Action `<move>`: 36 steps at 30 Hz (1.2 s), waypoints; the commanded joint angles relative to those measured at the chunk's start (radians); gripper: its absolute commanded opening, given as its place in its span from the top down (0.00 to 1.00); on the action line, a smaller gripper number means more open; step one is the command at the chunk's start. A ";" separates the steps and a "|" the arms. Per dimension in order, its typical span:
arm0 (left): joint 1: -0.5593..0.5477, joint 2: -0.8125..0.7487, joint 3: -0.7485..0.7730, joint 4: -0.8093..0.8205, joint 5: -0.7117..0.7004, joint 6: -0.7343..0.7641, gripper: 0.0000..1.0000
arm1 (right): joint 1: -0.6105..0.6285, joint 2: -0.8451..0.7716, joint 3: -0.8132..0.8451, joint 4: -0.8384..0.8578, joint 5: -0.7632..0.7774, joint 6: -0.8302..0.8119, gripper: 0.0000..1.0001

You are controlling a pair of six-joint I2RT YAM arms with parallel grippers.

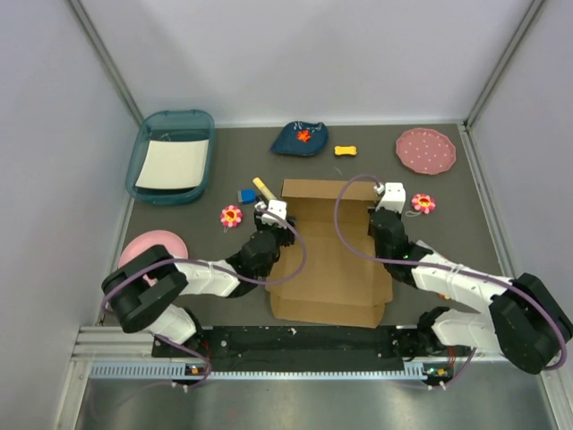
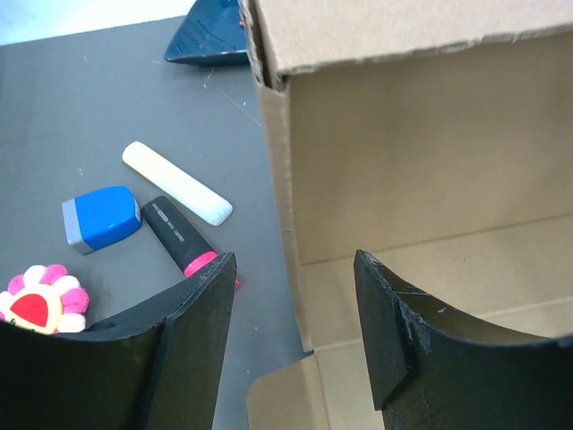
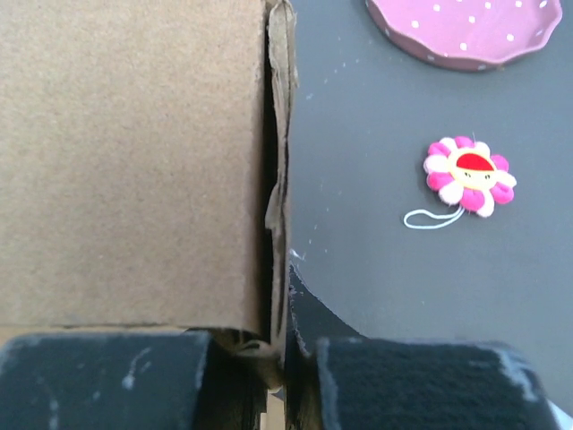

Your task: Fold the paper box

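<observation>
Two walls of the plain brown corrugated cardboard box (image 1: 327,269) mid-table are standing, the right gripper (image 3: 285,349) seemingly pinching one while the left gripper (image 2: 294,267) is gaping open astride the other, which is risking springing flat.

In the left wrist view, the brown corrugated cardboard box (image 2: 412,161) runs off the top and right edges. The dark blue dish (image 2: 210,36) is cut by the top edge. The black marker with a pink cap (image 2: 175,233) and the pink-and-white plush flower (image 2: 40,300) are partly hidden behind a finger (image 2: 192,340) of the left gripper (image 2: 293,269). In the right wrist view, the pink dotted plate (image 3: 466,27) is cropped at the top. From above, the left arm (image 1: 179,278) covers part of a plain pink plate (image 1: 157,242).
</observation>
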 commanded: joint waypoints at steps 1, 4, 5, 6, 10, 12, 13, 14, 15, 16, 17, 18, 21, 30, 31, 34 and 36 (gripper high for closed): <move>0.003 0.032 0.031 0.074 0.001 -0.004 0.39 | -0.001 0.035 0.013 0.133 -0.004 -0.053 1.00; 0.001 -0.008 0.011 0.042 -0.017 -0.012 0.40 | 0.000 0.047 0.024 0.067 0.001 -0.006 1.00; 0.001 -0.024 0.004 0.008 -0.025 -0.016 0.40 | 0.002 0.050 0.030 0.037 0.002 0.019 1.00; 0.003 -0.066 -0.005 -0.018 -0.031 -0.016 0.40 | -0.001 0.055 0.039 0.015 -0.004 0.028 1.00; 0.003 -0.192 -0.018 -0.205 -0.062 -0.081 0.33 | 0.002 0.079 0.056 -0.078 -0.014 0.070 1.00; 0.003 -0.268 -0.022 -0.313 -0.056 -0.137 0.31 | 0.002 0.084 0.050 -0.080 -0.015 0.087 1.00; 0.003 -0.293 -0.024 -0.344 -0.054 -0.156 0.30 | 0.000 0.088 0.048 -0.085 -0.011 0.091 1.00; 0.003 -0.319 -0.025 -0.369 -0.051 -0.183 0.30 | 0.002 0.093 0.047 -0.085 -0.011 0.096 1.00; 0.003 -0.371 -0.033 -0.406 -0.046 -0.191 0.30 | 0.002 0.099 0.044 -0.083 -0.014 0.097 1.00; 0.003 -0.396 -0.038 -0.417 -0.040 -0.199 0.29 | 0.002 0.102 0.045 -0.085 -0.013 0.099 1.00; 0.003 -0.425 -0.044 -0.421 -0.024 -0.208 0.28 | 0.000 0.105 0.048 -0.091 -0.013 0.100 1.00; 0.005 -0.478 -0.053 -0.421 -0.010 -0.210 0.27 | 0.002 0.107 0.050 -0.091 -0.016 0.100 1.00; 0.015 -0.574 -0.056 -0.408 0.062 -0.214 0.23 | 0.000 0.108 0.048 -0.085 -0.021 0.096 1.00; 0.274 -0.505 0.128 -0.497 0.450 -0.408 0.14 | 0.006 0.098 0.038 -0.074 -0.044 0.076 1.00; 0.290 -0.483 0.145 -0.500 0.516 -0.412 0.14 | 0.011 0.099 0.039 -0.075 -0.045 0.074 1.00; 0.353 -0.388 0.209 -0.512 0.681 -0.457 0.14 | 0.012 0.101 0.039 -0.077 -0.047 0.071 1.00; 0.386 -0.319 0.249 -0.504 0.748 -0.490 0.14 | 0.014 0.101 0.039 -0.077 -0.048 0.070 1.00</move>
